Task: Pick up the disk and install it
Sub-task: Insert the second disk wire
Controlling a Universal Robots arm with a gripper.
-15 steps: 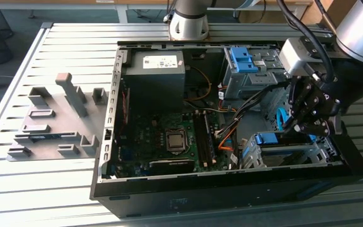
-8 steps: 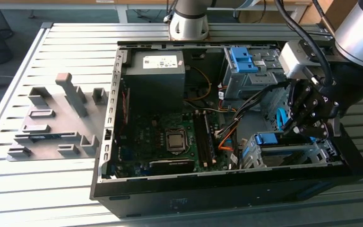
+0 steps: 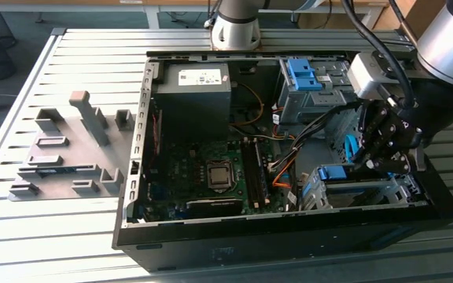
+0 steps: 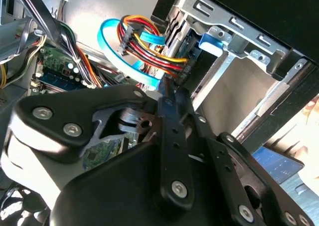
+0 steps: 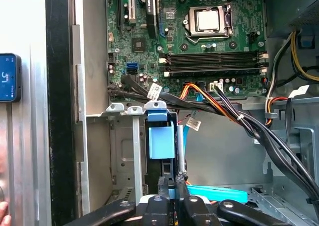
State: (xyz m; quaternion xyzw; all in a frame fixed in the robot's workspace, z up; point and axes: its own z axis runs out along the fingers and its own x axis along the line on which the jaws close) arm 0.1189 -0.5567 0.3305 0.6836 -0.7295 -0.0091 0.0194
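- Gripper (image 5: pixel 173 183) links are seen closest in both wrist views; the jaws are drawn together with barely a slit between them, and whether anything thin is pinched there cannot be told.
- Just ahead of the jaws the disk (image 5: pixel 162 141) is found, standing on edge in a slot of the cage (image 5: pixel 122 151). Only its blue carrier and a dark edge are shown, so it is judged to be seated already, or nearly so.
- Beside the jaws a flat blue cable (image 5: pixel 214 192) is laid, and beyond the disk a bundle of wires (image 5: pixel 219 109) is strung across.
- The disk is judged stiff and fairly heavy for its size, with smooth metal faces that could slip under a light pinch.
- It is also judged sensitive to knocks, so dropping or forcing it should be avoided.
- The plastic carrier is expected to flex a little. A hold across the two flat faces near the middle, or on the carrier's tab end, is thought best.
- The connector end and the label face are better left untouched.
- A jam is thought likely if the disk is tilted against the slot rails.
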